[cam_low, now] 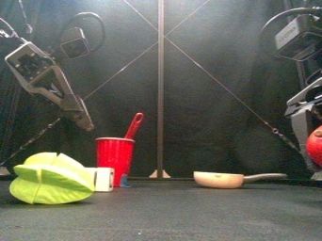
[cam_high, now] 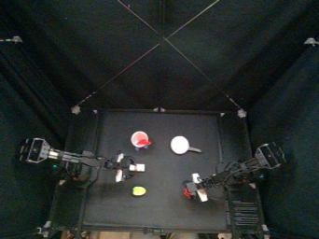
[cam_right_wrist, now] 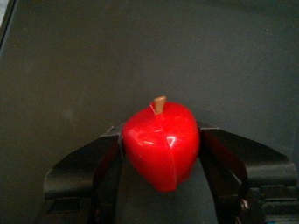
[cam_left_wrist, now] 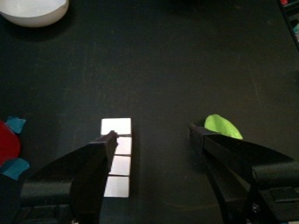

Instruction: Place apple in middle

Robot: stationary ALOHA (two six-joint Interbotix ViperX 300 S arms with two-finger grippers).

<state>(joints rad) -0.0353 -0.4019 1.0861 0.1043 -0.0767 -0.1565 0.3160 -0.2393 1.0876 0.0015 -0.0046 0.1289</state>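
Near the table's [cam_high: 162,210] front right corner, my right gripper [cam_right_wrist: 163,175] has its jaws closed on the apple [cam_right_wrist: 162,153], stem up, pinched at both sides. So the pickup looks done; the carry to the middle is what remains, I judge. My left gripper [cam_left_wrist: 152,149] hangs with jaws spread wide and holds nothing, over a white block [cam_left_wrist: 115,157] and beside a yellow-green object [cam_left_wrist: 223,127]. The red cup [cam_high: 140,140] and the white pan [cam_high: 182,144] sit toward the back, leaving bare table at the centre.
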